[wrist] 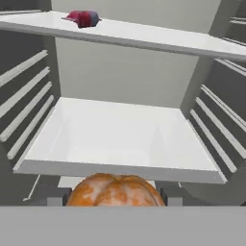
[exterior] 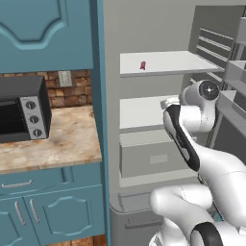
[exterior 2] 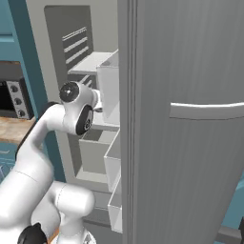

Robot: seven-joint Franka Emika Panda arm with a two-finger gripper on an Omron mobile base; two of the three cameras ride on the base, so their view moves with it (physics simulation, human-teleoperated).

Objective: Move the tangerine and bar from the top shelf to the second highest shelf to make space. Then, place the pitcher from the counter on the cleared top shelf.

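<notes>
Saw bar [wrist: 82, 18] lying near left front edge of top shelf [wrist: 158, 39], long axis roughly across that edge. Tangerine [wrist: 114, 190] sat between my fingertips [wrist: 56, 197] just before front edge of second shelf [wrist: 120, 139], lower half cut off. Jaws looked clamped on tangerine. Gripper hidden behind arm in base views.

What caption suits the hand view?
Tangerine at the gripper, facing the second highest shelf; bar on the top shelf.
</notes>
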